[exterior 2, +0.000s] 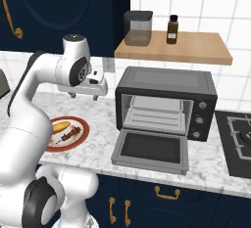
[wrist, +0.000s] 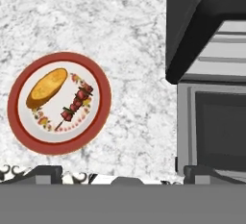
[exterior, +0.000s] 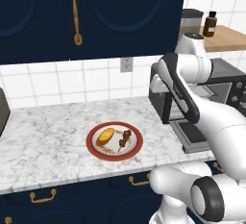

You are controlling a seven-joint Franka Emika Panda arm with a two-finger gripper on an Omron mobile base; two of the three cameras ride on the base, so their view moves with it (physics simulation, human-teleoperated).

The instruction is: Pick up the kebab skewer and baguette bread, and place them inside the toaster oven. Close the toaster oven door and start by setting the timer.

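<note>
A red-rimmed floral plate (exterior: pixel 135 134) (exterior 2: pixel 82 124) (wrist: pixel 103 83) lies on the marble counter. On it rest the golden baguette bread (exterior: pixel 104 136) (exterior 2: pixel 60 126) (wrist: pixel 46 87) and, to its right, the kebab skewer (exterior: pixel 125 140) (exterior 2: pixel 71 134) (wrist: pixel 75 104). The dark grey toaster oven (exterior 2: pixel 166 80) (wrist: pixel 202 21) (exterior: pixel 230 81) stands to the right, its door (exterior 2: pixel 151 149) (wrist: pixel 216 127) (exterior: pixel 192 134) folded down flat and the rack showing. My gripper (exterior 2: pixel 84 96) (wrist: pixel 122 174) hangs high above the counter between plate and oven, open and holding nothing.
A wooden shelf (exterior 2: pixel 196 48) above the oven carries a dark canister (exterior 2: pixel 138 27) and a brown bottle (exterior 2: pixel 172 29). A black stove top (exterior 2: pixel 238 141) lies right of the oven. A dark appliance (exterior: pixel 3 110) sits at the counter's far left. Blue cabinets hang overhead.
</note>
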